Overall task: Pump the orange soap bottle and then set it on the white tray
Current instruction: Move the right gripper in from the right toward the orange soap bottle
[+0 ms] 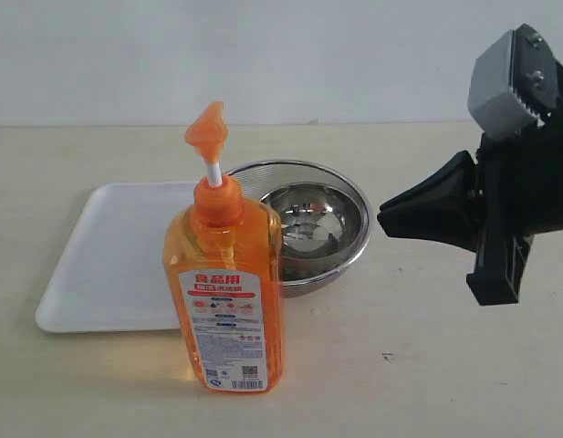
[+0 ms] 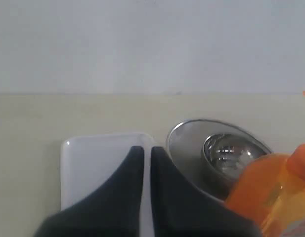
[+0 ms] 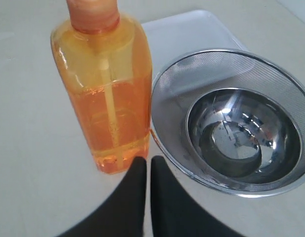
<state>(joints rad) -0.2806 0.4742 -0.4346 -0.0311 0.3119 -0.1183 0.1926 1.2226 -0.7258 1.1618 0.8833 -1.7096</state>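
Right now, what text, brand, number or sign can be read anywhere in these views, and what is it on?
"食品用": red characters at the top of the label on the orange soap bottle.
Smaller label print and the square code near its bottom: too small to read.
White tray and steel bowl: no markings visible.

Glossy translucent plastic bottle (image 1: 226, 301), shiny steel bowl (image 1: 354, 228), smooth white tray (image 1: 117, 255).

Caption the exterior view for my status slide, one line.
Upright orange soap bottle on the table before the white tray and steel mesh bowl; right gripper, shut and empty, hovers at right.
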